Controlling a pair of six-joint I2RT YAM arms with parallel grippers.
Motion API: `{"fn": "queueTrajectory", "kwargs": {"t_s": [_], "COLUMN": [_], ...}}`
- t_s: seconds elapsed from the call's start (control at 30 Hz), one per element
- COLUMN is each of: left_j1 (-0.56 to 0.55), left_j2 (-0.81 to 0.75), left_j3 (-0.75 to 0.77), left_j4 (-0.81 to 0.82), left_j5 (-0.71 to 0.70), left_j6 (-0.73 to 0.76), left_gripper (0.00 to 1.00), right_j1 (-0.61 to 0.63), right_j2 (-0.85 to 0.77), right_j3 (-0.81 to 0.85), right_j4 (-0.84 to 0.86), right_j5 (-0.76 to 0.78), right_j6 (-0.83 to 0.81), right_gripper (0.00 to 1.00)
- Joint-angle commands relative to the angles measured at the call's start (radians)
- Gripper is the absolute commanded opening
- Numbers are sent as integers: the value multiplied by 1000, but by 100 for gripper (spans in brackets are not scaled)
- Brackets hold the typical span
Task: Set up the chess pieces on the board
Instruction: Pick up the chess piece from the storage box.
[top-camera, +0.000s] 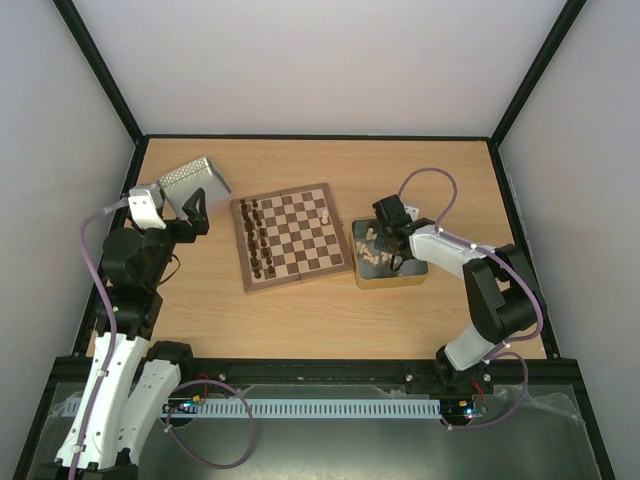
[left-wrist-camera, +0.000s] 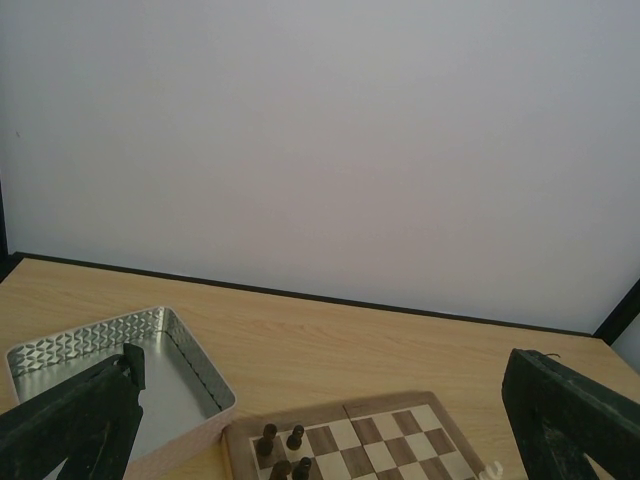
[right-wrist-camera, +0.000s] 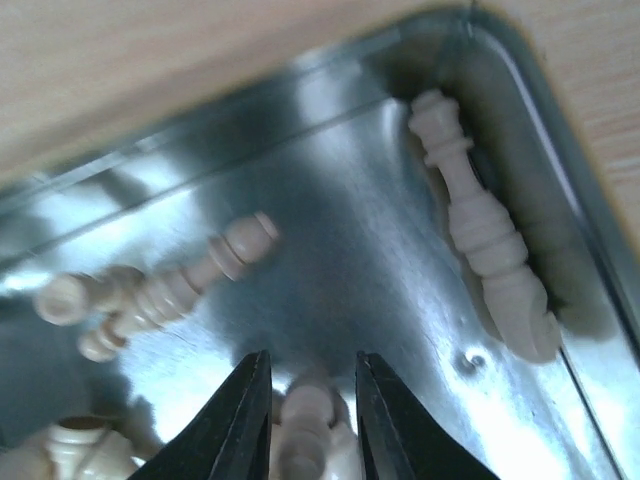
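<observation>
Your right gripper (right-wrist-camera: 312, 358) points down into a tin (right-wrist-camera: 560, 180), its fingers (right-wrist-camera: 235, 420) standing close on either side of one cream piece (right-wrist-camera: 305, 430), though you cannot tell whether they press it; at least four more cream pieces (right-wrist-camera: 160, 295) lie loose ahead of and beside the fingers. Your left gripper (left-wrist-camera: 320, 400) hangs spread wide, a second tin (left-wrist-camera: 180, 360) just ahead on its left, the one board (left-wrist-camera: 400, 435) ahead below it showing four dark pieces (left-wrist-camera: 282, 450). Two cream pieces stand on the board's edge nearest the right gripper.
</observation>
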Motion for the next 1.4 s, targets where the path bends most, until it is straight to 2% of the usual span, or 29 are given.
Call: {"fn": "queueTrajectory", "kwargs": {"t_s": [0.0, 0.2, 0.3, 0.5, 0.73, 0.97, 1.13, 1.27, 1.37], "left_j1": [-3, -3, -3, -3, -3, -3, -9, -34, -146], "left_j2": [-9, -12, -13, -13, -12, -9, 19, 84, 156], "left_j3": [-10, -9, -9, -10, -11, -15, -43, -92, -141], "left_j4": [13, 12, 12, 13, 15, 26, 91, 210, 349], "left_j5": [-9, -6, -6, -4, -1, 44, 172, 275, 277], "left_j6": [16, 15, 14, 12, 11, 3, -65, -243, -372], "left_gripper": [100, 100, 100, 100, 100, 100, 100, 100, 99], "right_j1": [1, 1, 1, 1, 1, 1, 0, 2, 2], "right_j2": [21, 24, 2, -61, -139, -164, -208, -272, -319], "right_j3": [-41, -36, -32, 1, 38, 50, 32, -25, -71], "right_j4": [4, 16, 20, -15, 7, 17, 82, 183, 242], "right_j5": [16, 26, 32, 31, -100, -159, -237, -265, -272], "right_j6": [31, 26, 23, 6, -13, 10, 143, 325, 464], "right_gripper": [23, 9, 5, 4, 4, 5, 4, 4, 4]}}
